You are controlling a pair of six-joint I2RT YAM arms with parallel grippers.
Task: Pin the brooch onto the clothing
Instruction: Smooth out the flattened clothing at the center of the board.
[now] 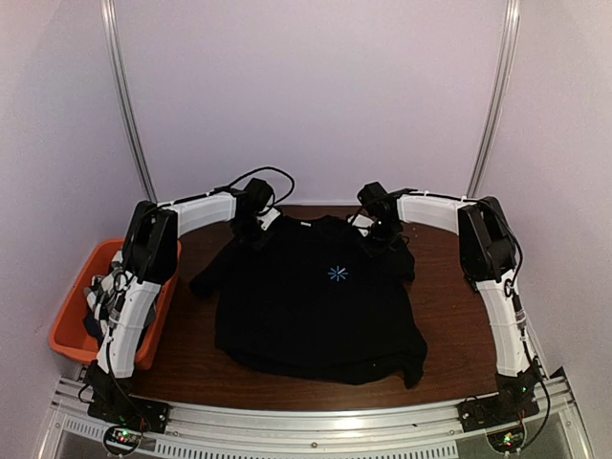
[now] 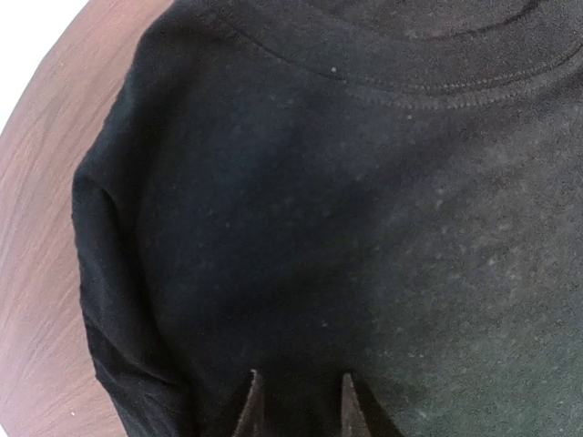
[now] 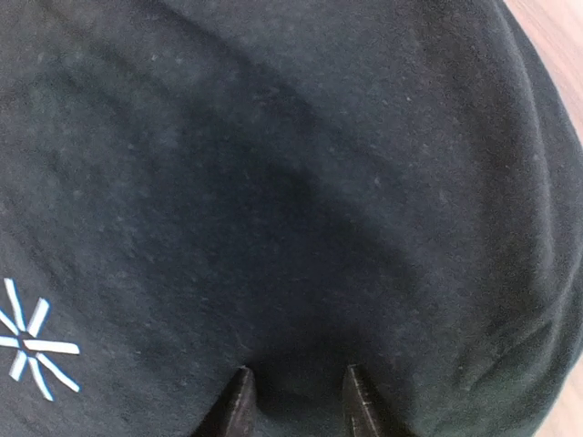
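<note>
The clothing, a black short-sleeved T-shirt (image 1: pixel 316 306) with a light-blue starburst print (image 1: pixel 337 273), lies spread flat on the brown table (image 1: pixel 449 316). My left gripper (image 1: pixel 252 228) is low over the shirt's left shoulder, beside the collar. In the left wrist view its fingertips (image 2: pixel 253 382) stand apart over black fabric (image 2: pixel 364 228), holding nothing. My right gripper (image 1: pixel 382 233) is low over the right shoulder. In the right wrist view it (image 3: pixel 296 375) is open above the fabric (image 3: pixel 273 164), with the starburst (image 3: pixel 32 350) to its left. No brooch shows in any view.
An orange bin (image 1: pixel 69 320) with cloth and small items in it sits at the table's left edge, beside the left arm. Bare wood shows left of the sleeve (image 2: pixel 41 237) and at the right wrist view's upper right corner (image 3: pixel 557 27). Walls enclose the table's back and sides.
</note>
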